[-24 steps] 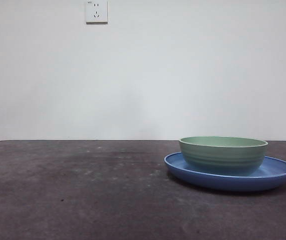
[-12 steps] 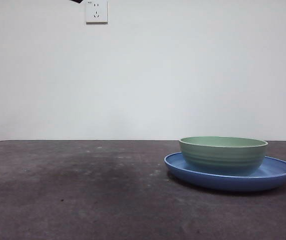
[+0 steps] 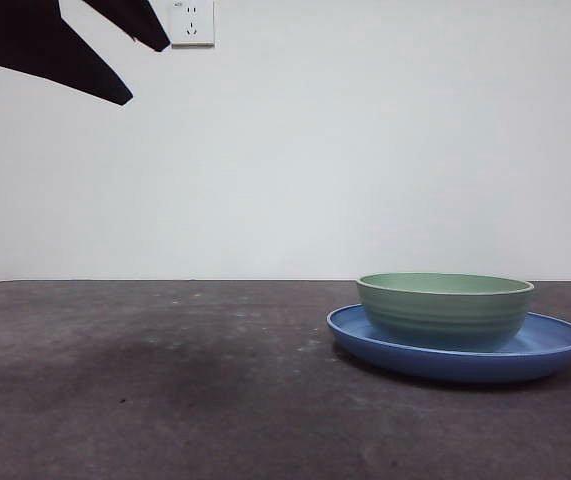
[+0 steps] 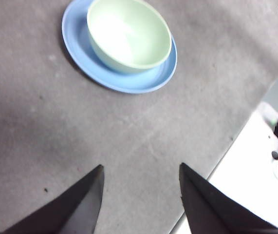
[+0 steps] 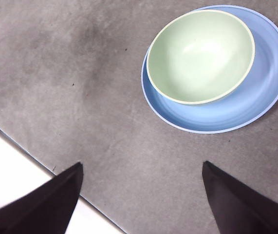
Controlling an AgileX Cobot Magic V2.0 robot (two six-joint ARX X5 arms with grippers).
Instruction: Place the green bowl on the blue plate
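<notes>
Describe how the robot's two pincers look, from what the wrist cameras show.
The left pincer has two plain black jaws, each a flat wedge tapering to a blunt point. The right pincer looks the same: two matte black tapered jaws. No markings, pads or cables show on either one.

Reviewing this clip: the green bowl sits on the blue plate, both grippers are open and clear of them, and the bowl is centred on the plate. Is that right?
Not quite. The green bowl is not centred: the right wrist view shows it pushed to one side of the blue plate, its rim about meeting the plate's edge there. The rest holds: bowl on plate, left gripper and right gripper open and clear.
</notes>
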